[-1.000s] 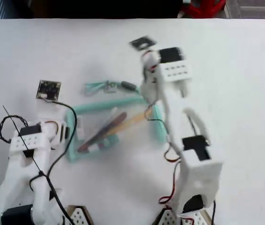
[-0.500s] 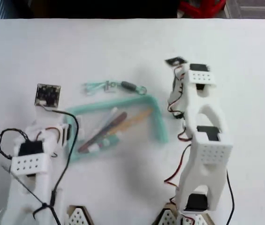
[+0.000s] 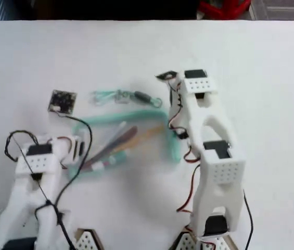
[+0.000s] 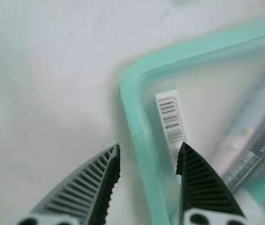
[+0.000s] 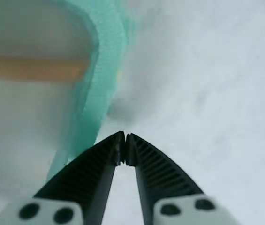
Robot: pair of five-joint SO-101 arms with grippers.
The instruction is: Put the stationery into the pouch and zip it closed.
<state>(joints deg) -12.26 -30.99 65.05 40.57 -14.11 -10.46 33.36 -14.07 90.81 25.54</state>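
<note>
Starting at the left end of the overhead frame, we see the left claw (image 4: 148, 157) spread wide, astride the green rim of the pouch (image 3: 120, 116). At centre, pens (image 3: 113, 143) lie inside the pouch, so filling looks done. At right, the right claw (image 5: 124, 147) is clenched on nothing we can see, just beside the rim. Whether the zip is closed is too blurred to tell.

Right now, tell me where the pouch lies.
In the high view the pouch lies on the table between the left gripper, open over its left edge, and the right gripper, shut beside its right edge.
</note>
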